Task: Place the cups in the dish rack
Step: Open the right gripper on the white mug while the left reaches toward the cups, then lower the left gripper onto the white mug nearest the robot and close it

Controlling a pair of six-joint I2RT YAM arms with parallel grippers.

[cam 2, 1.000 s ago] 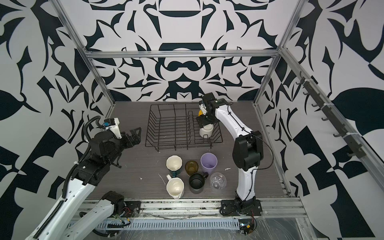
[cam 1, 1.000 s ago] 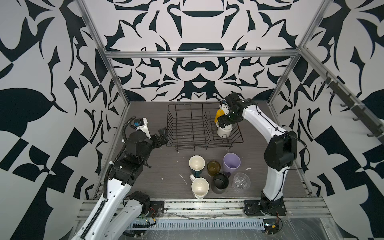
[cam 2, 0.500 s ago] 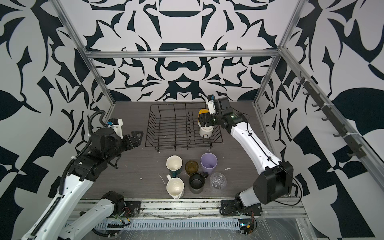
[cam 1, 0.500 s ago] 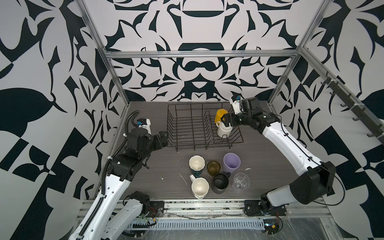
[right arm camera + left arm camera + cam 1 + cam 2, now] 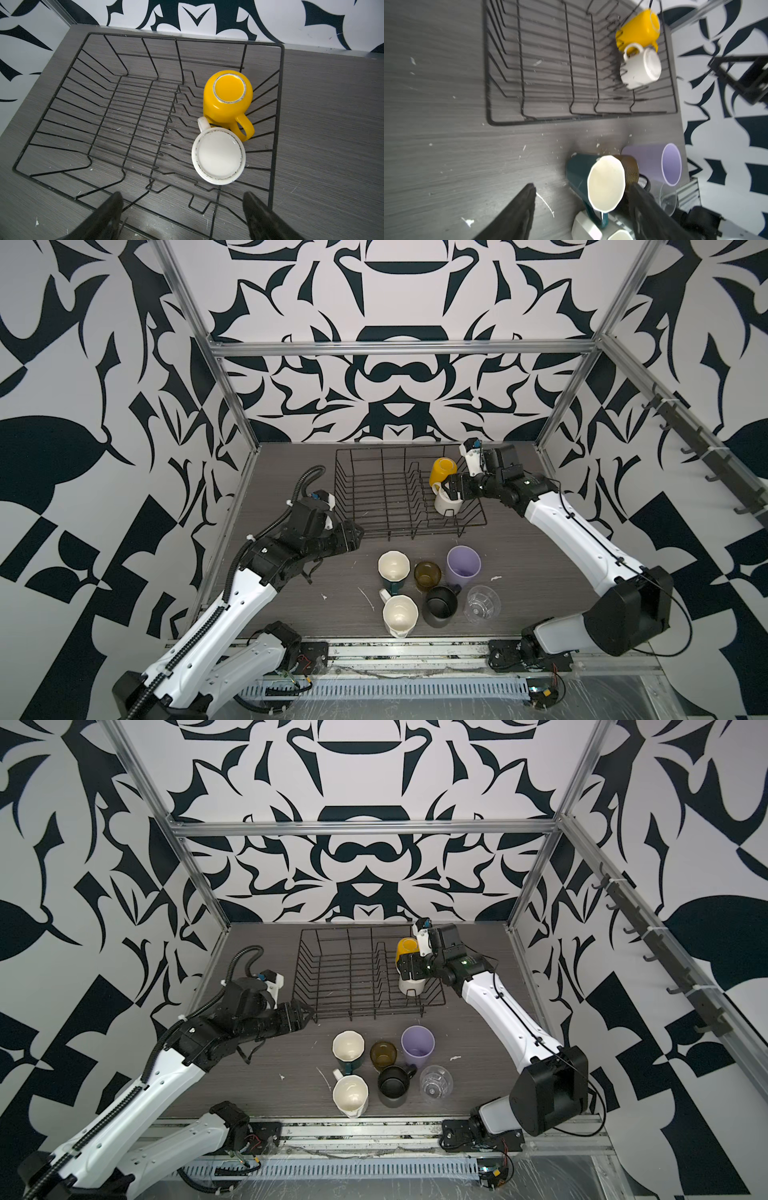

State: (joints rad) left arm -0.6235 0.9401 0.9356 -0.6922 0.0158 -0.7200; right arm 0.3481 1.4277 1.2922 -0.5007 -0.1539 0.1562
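One grey worktop point(image 5: 519, 556) carries the dish rack point(image 5: 386, 493) at the back, yellow mug point(image 5: 442, 470) and white mug point(image 5: 446, 502) upside down inside to drain, six cups point(image 5: 441, 605) loose in front; right jaws gape empty above the white mug, left jaws parted, empty, facing the teal mug point(image 5: 576, 176).

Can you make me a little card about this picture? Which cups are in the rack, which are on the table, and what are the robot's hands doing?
in the dish rack: yellow mug and white mug, both upside down, right end
on the table: teal faceted mug, cream faceted mug, amber glass, lilac tumbler, black mug, clear glass, all upright
left gripper: open, empty, short of the teal faceted mug
right gripper: open, empty, beside the white mug
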